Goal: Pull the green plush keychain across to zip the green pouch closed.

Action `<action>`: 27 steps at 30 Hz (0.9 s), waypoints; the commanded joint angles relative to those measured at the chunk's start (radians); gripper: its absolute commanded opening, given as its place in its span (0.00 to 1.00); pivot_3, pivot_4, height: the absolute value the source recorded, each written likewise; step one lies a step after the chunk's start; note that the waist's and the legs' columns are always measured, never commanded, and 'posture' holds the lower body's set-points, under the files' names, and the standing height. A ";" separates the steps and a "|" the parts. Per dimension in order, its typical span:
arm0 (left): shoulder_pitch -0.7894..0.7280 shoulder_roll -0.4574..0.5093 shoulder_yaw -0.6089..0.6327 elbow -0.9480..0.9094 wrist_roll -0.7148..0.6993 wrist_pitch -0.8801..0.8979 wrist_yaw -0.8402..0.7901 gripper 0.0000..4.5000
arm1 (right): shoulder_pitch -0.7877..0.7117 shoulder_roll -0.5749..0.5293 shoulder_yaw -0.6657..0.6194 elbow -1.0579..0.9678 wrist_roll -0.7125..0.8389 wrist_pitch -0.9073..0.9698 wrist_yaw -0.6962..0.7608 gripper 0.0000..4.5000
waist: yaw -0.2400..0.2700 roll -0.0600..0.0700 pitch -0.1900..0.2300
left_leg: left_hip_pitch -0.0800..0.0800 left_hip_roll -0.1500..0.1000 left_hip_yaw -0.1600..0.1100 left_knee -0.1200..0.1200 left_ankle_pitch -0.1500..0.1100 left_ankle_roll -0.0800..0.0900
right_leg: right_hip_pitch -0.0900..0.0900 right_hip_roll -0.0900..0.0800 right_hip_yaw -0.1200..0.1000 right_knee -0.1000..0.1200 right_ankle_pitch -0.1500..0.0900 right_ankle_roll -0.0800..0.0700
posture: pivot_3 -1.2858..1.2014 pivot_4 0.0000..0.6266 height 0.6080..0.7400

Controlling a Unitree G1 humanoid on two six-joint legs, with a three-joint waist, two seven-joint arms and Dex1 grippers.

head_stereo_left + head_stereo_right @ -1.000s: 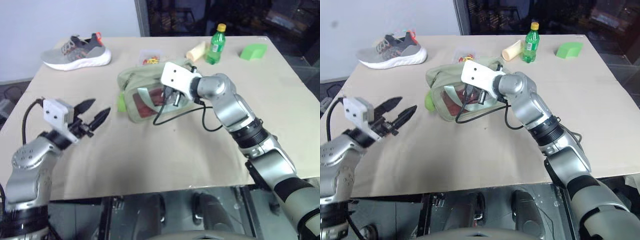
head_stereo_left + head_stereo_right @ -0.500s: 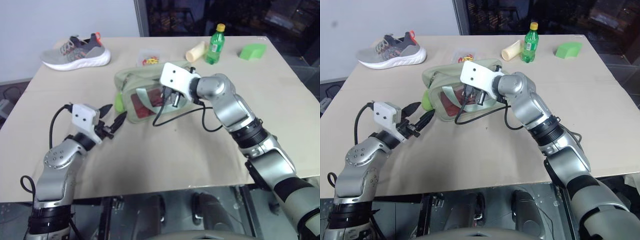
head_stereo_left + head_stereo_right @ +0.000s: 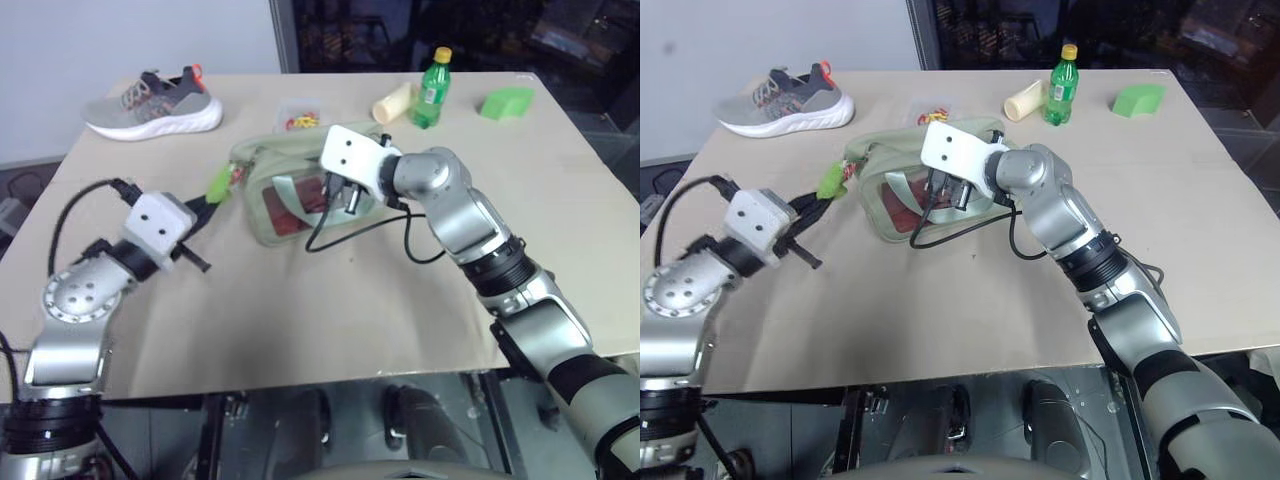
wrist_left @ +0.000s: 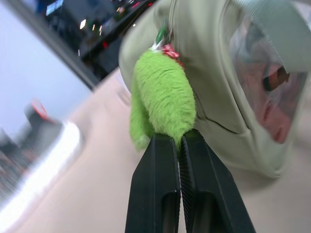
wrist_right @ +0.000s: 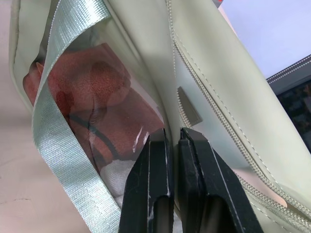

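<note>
Left end effector (image 4: pixel 180 141) clamped on green plush keychain (image 4: pixel 163 99) beside green pouch (image 4: pixel 218 77).

The left arm reaches forward and inward, its gripper (image 4: pixel 180 141) pointing about level with both black fingers pressed together at the tips. The right arm stretches across to the left, elbow bent, its gripper (image 5: pixel 174 138) angled slightly downward, fingers closed tight.

The small lime-green plush keychain (image 4: pixel 163 99) looks fuzzy and matt. The large sage-green fabric pouch (image 5: pixel 214 73) is smooth cloth, with glossy clear plastic side panels (image 5: pixel 104 104) and a sheeny woven strap (image 5: pixel 63 145).
</note>
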 commanded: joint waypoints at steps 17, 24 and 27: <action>-0.696 0.107 -0.338 0.499 0.179 -0.421 -0.333 0.32 | -0.020 0.014 -0.015 -0.021 0.005 -0.002 -0.022 0.00 | -0.002 0.001 0.001 | -0.003 -0.002 0.005 0.000 0.003 0.002 | -0.003 0.003 0.001 0.000 0.001 0.007 | 0.52 0.24 1.00; -0.609 0.094 -0.187 0.433 -0.069 -0.198 -0.366 0.69 | -0.013 0.009 -0.042 -0.052 0.026 0.021 -0.021 0.00 | -0.005 0.000 0.001 | -0.003 -0.002 0.005 0.001 0.003 0.003 | -0.003 0.003 0.002 0.000 0.001 0.007 | 0.52 0.24 1.00; -0.495 0.111 -0.070 0.355 -0.187 -0.059 -0.360 0.69 | -0.008 0.011 -0.068 -0.096 0.086 0.055 0.018 0.00 | -0.011 0.001 0.001 | -0.003 0.000 0.005 0.001 0.003 0.003 | -0.003 0.004 0.003 0.001 0.001 0.007 | 0.52 0.24 1.00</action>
